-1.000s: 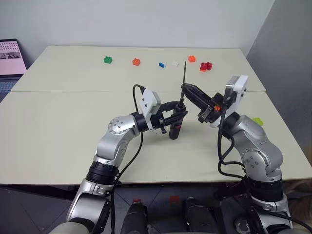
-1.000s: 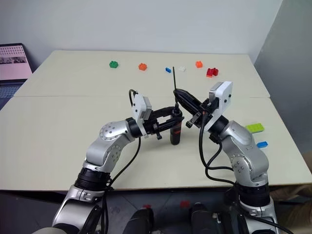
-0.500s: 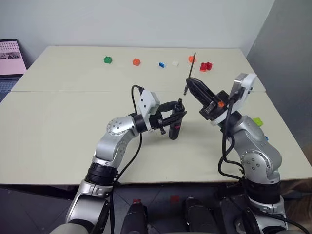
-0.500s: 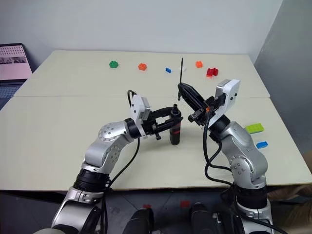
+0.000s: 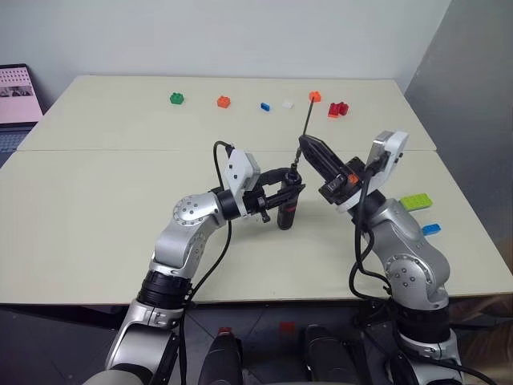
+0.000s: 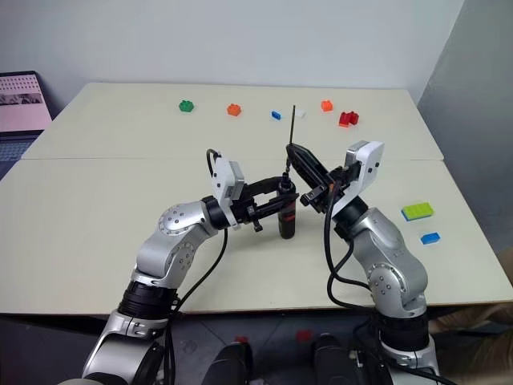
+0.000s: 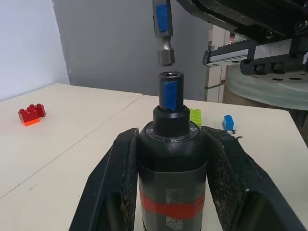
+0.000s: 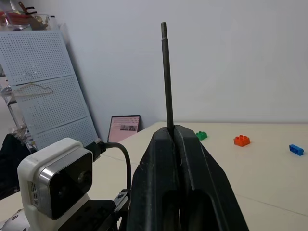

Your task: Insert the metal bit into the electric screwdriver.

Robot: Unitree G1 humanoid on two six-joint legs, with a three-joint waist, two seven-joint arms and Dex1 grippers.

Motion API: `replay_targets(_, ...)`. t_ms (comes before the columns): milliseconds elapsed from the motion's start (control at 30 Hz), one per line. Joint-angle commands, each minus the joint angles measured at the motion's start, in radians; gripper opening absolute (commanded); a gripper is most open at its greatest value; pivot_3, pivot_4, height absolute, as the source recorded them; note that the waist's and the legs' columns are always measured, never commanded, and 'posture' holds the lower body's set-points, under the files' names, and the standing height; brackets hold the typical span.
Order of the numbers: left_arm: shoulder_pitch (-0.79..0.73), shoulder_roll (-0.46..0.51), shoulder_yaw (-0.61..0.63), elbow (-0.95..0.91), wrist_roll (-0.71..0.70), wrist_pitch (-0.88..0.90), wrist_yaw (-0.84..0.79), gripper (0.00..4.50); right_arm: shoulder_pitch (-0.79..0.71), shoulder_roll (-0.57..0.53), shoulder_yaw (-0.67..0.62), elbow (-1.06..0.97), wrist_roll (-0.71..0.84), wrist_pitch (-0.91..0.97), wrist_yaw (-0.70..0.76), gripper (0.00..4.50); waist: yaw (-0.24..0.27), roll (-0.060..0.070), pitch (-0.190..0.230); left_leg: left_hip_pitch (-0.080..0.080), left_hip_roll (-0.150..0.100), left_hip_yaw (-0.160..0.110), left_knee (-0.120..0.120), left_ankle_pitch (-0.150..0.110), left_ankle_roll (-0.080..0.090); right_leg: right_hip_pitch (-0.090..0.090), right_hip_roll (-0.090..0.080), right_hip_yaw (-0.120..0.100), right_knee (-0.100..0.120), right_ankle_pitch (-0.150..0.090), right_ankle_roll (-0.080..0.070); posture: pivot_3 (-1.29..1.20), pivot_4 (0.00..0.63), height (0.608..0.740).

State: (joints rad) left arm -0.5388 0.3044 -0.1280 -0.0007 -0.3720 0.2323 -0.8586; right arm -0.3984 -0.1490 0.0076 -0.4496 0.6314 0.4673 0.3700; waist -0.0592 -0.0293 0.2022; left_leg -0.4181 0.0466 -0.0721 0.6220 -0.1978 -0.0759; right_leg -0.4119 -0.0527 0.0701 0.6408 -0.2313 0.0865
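Now we are bringing the right pincer (image 5: 307,145), pinching the metal bit (image 5: 305,122), back above the electric screwdriver (image 5: 288,201), clamped in the left pincer (image 5: 292,185); insertion is not yet done.

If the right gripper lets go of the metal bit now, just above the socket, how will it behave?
The metal bit looks stiff and straight, so it probably won't flex. Thin and round, it likely rolls if dropped on the table. Its lower end hangs slightly off the electric screwdriver socket, so it may glance off.
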Motion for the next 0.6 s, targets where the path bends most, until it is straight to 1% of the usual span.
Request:
replay_targets(33,0.007,0.017,0.017,-0.014,0.016,0.003,0.017,1.64,-0.003,-0.008,0.010,-0.061,-0.014,-0.029,0.005,0.00,0.000,0.000,0.000,0.000,0.000,0.000,0.000,0.000,0.000,0.000,0.000,0.000,0.000,0.000,0.000,0.00,0.150,0.740)
replay_targets(433,0.004,0.020,0.016,-0.010,0.017,0.002,0.014,1.64,0.025,-0.025,0.021,-0.073,-0.027,-0.025,0.014,0.00,0.000,0.000,0.000,0.000,0.000,0.000,-0.001,0.000,0.000,0.000,0.000,0.000,0.000,0.000,0.000,0.00,0.150,0.740)
replay_targets(600,0.003,0.022,0.015,-0.008,0.019,-0.001,0.011,1.64,0.031,-0.042,0.046,-0.078,-0.050,-0.024,0.025,0.00,0.000,0.000,0.000,0.000,0.000,0.000,-0.001,0.000,0.000,-0.001,0.000,0.000,0.000,0.000,0.000,0.00,0.150,0.740)
